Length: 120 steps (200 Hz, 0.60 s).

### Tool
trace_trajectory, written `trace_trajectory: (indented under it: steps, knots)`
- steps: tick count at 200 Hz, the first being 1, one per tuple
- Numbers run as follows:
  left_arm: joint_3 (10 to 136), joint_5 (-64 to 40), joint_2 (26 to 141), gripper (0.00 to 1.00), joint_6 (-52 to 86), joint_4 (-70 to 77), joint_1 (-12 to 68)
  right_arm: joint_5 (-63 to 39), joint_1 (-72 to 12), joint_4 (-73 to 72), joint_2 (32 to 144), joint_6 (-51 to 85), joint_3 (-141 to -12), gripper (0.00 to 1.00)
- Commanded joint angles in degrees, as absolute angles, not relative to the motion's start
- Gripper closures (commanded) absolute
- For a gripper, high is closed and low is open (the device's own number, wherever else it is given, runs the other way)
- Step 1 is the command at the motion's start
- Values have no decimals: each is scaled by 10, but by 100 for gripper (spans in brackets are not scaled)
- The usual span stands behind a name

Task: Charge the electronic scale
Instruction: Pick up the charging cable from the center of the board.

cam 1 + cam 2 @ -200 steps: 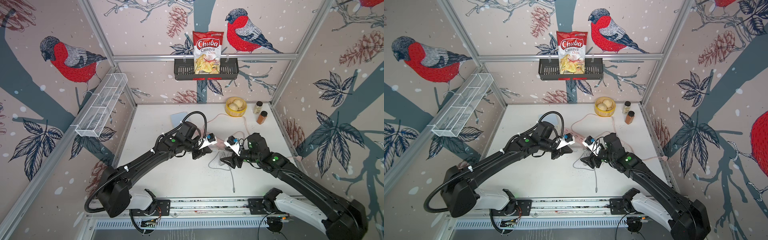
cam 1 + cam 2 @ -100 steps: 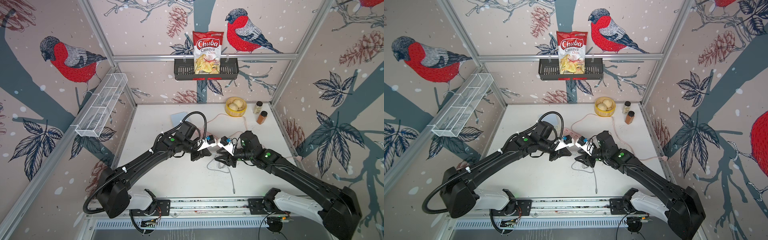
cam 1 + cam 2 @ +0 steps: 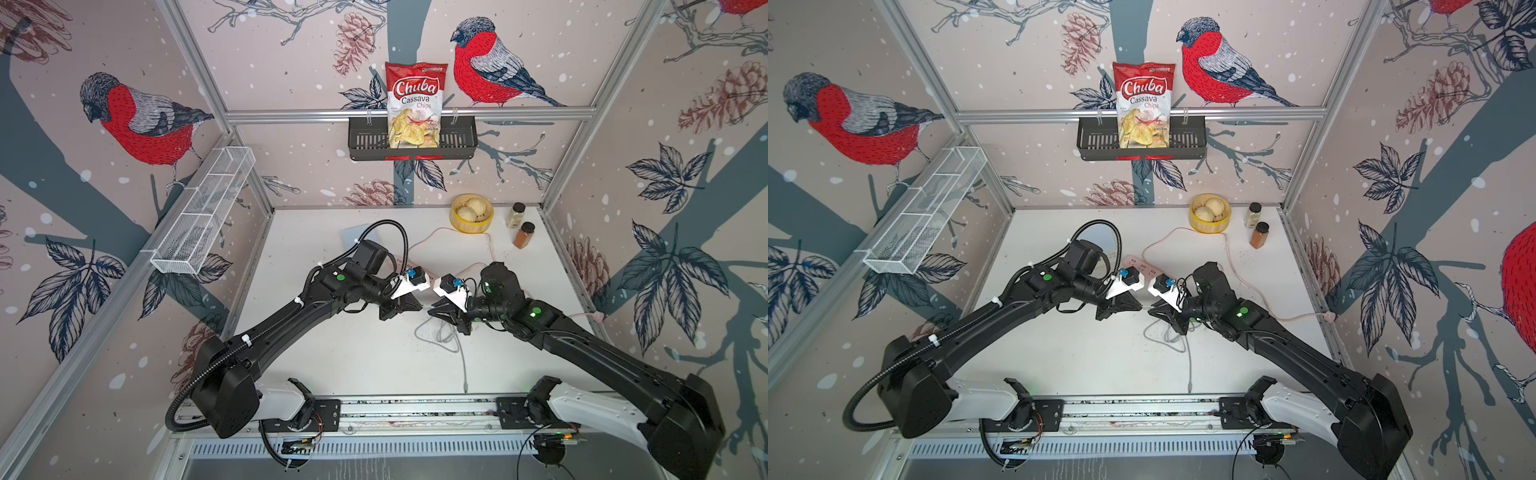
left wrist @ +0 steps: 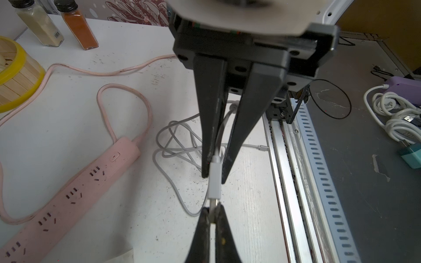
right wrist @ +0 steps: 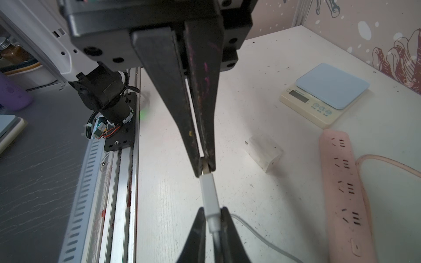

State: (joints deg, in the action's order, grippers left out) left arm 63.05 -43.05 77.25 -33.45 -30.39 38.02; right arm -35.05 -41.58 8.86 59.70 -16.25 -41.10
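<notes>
The electronic scale [image 5: 323, 91], cream with a pale blue top, sits on the table at the back left; in both top views only a corner [image 3: 355, 235] [image 3: 1100, 245] shows behind my left arm. A white USB plug [image 5: 208, 193] [image 4: 215, 180] hangs above the table between both grippers. My left gripper [image 4: 212, 206] [image 5: 205, 170] [image 3: 417, 307] is shut on its metal tip. My right gripper [image 5: 212, 211] [image 4: 215, 176] [image 3: 434, 309] is shut on its rear end, where the grey-white cable [image 3: 440, 332] [image 4: 177, 145] leaves in loose loops.
A white charger cube [image 5: 264, 154] lies near the pink power strip [image 5: 344, 193] [image 4: 68, 193] [image 3: 1133, 264]. At the back right stand a yellow steamer basket [image 3: 471, 227] and two spice bottles [image 3: 517, 214] [image 3: 524, 235]. A metal rail [image 4: 287, 159] runs along the front edge.
My right gripper has moved left to meet the left gripper and has closed from open onto the plug's rear end. The left gripper has kept its hold and barely moved.
</notes>
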Motion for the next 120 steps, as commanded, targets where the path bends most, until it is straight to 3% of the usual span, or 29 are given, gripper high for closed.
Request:
trace_trajectory:
  steps: [1, 26, 80, 120]
  knots:
    - [632, -445, 776, 100, -349, -312, 377, -360, -416, 57, 589, -151, -408, 65]
    - [633, -449, 778, 100, -349, -311, 377, -366, -416, 47, 582, -145, -405, 64]
    - [635, -456, 775, 100, -346, -310, 376, -376, -415, 46, 595, -146, -407, 79]
    - [635, -459, 770, 100, -345, -309, 376, -376, -417, 51, 603, -151, -408, 73]
